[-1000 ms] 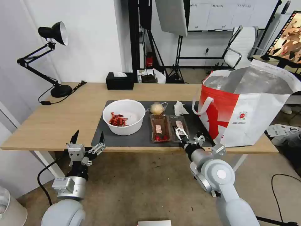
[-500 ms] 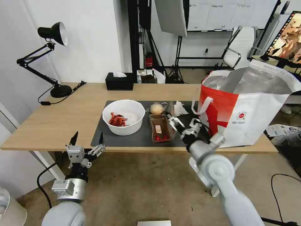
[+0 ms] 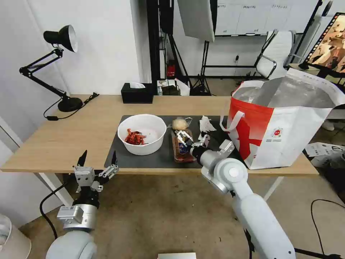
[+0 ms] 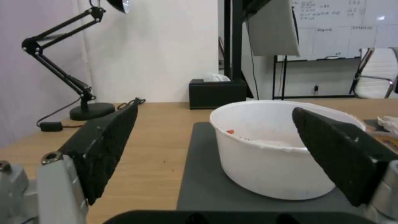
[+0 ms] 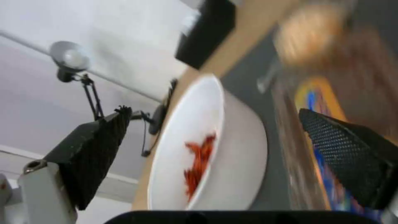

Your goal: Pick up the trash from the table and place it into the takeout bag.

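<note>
The right gripper [image 3: 191, 138], fingers spread, hovers over the clear hinged tray [image 3: 183, 151], whose long axis probably runs away from the robot; the left gripper [image 3: 97, 161], also spread, waits just in front of the near table [image 3: 72, 136] edge, above table height.

Non-task items in view

Black desk lamp [image 3: 59, 37] at the desktop's far left corner, cord [image 3: 54, 116] trailing alongside; black tissue box [image 3: 137, 93] at the far edge; white office chair [image 3: 278, 54] and whiteboard [image 3: 262, 16] behind.
</note>
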Robot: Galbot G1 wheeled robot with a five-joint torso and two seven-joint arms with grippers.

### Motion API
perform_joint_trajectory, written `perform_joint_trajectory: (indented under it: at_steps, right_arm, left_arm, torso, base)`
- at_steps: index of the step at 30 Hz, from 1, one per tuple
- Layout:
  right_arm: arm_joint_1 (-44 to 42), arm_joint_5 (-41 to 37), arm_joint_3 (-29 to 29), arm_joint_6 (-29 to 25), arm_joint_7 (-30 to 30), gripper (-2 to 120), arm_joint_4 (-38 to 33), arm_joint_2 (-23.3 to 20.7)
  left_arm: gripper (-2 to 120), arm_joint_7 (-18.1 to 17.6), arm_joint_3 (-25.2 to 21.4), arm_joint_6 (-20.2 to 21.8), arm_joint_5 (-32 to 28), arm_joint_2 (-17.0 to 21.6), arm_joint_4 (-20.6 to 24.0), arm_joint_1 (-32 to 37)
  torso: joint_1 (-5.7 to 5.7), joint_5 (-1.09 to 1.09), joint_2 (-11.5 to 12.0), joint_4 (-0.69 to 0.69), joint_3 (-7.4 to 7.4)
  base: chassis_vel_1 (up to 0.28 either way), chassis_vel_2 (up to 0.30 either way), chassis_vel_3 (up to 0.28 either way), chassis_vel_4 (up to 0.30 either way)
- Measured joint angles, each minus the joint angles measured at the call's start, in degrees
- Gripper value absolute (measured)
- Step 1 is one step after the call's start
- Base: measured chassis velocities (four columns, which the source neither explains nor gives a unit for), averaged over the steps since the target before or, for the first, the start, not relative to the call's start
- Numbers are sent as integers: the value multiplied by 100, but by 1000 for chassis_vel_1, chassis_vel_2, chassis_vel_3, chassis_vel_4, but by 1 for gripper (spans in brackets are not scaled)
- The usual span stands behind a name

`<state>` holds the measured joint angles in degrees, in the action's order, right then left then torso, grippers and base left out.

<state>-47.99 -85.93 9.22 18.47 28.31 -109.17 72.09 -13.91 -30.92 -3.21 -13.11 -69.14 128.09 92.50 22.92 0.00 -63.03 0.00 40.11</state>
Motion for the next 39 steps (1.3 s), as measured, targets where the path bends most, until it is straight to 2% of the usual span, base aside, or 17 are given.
perform_joint_trajectory:
  at_steps: [5, 7, 9, 10, 13, 14, 17, 18, 20, 22, 25, 28, 30, 32, 33, 36, 39]
  right_arm:
    - [268, 640, -113, 67, -334, 99, 98, -265]
    - [532, 1726, -347, 107, -989, 92, 366, -580]
    - [915, 2789, -755, 100, -1964, 80, 716, -1105]
    - [915, 2789, -755, 100, -1964, 80, 716, -1105]
    - [1487, 3816, -1433, -85, -3249, 65, 1295, -1695]
    - [1487, 3816, -1433, -85, -3249, 65, 1295, -1695]
    - [1940, 4960, -1920, -748, -4370, 52, 2165, -1756]
    - [1940, 4960, -1920, -748, -4370, 52, 2165, -1756]
    - [2127, 5234, -2094, -848, -4621, 40, 2490, -1681]
    - [2189, 5249, -2163, -848, -4659, 36, 2585, -1640]
    - [2289, 5080, -2277, -716, -4765, 22, 2797, -1523]
    - [2296, 4923, -2290, -623, -4747, 17, 2823, -1468]
    - [2293, 4818, -2298, -537, -4663, 5, 2873, -1408]
    - [2290, 4811, -2303, -528, -4648, 0, 2882, -1403]
    - [2304, 4808, -2357, -512, -4596, 0, 2940, -1367]
    - [2340, 4813, -2398, -506, -4571, 0, 2989, -1317]
    - [2418, 4908, -2478, -491, -4493, 0, 3042, -1250]
  left_arm:
    - [100, 0, 6, 0, -91, 50, 19, -23]
    - [100, 0, 18, 9, -198, 105, 33, -55]
    - [100, -2, 42, 51, -368, 180, 39, -117]
    - [100, -2, 42, 51, -368, 180, 39, -117]
    - [100, 0, 172, 255, -866, 342, 110, -233]
    - [100, 0, 172, 255, -866, 342, 110, -233]
    - [100, -60, 438, 802, -1930, 644, 299, -419]
    - [100, -60, 438, 802, -1930, 644, 299, -419]
    - [100, -119, 532, 1016, -2515, 851, 401, -506]
    - [100, -139, 557, 1077, -2770, 945, 458, -529]
    - [100, -295, 677, 1242, -3480, 1242, 622, -612]
    - [100, -389, 755, 1330, -3909, 1391, 734, -668]
    - [100, -504, 838, 1677, -5222, 1642, 907, -882]
    - [100, -512, 869, 1740, -5528, 1696, 914, -967]
    - [100, -518, 985, 1830, -6071, 1791, 861, -1198]
    - [100, -515, 1068, 1840, -6248, 1815, 746, -1343]
    - [100, -507, 1438, 1838, -6578, 1761, 249, -1890]
  torso:
    - [0, 0, 0, 0, -1]
    - [0, 1, 0, 1, 0]
    - [0, 0, 1, 0, 0]
    - [0, 0, 1, 0, 0]
    - [0, 0, 0, 0, 0]
    - [0, 0, 0, 0, 0]
    - [0, 2, 1, -1, 1]
    - [0, 2, 1, -1, 1]
    - [1, 1, 1, -1, 0]
    - [0, 0, 0, 0, 0]
    - [0, -1, 1, 1, 0]
    - [0, -1, 1, 0, 0]
    - [0, 0, 0, 2, 0]
    - [0, 0, 0, 0, 0]
    - [0, -1, 0, -2, 0]
    - [0, 1, 0, -2, 0]
    - [0, -2, 0, 3, 0]
  base:
    - [0, 0, 0, 0]
    - [0, 0, 0, 0]
    - [0, 0, 0, 0]
    - [0, 0, 0, 0]
    - [0, 0, 0, 0]
    - [0, 0, 0, 0]
    - [0, 0, 0, 0]
    - [0, 0, 0, 0]
    - [0, 0, 0, 0]
    - [0, 0, 0, 0]
    - [0, 0, 0, 0]
    - [0, 0, 0, 0]
    - [0, 0, 0, 0]
    - [0, 0, 0, 0]
    - [0, 0, 0, 0]
    - [0, 0, 0, 0]
    - [0, 0, 0, 0]
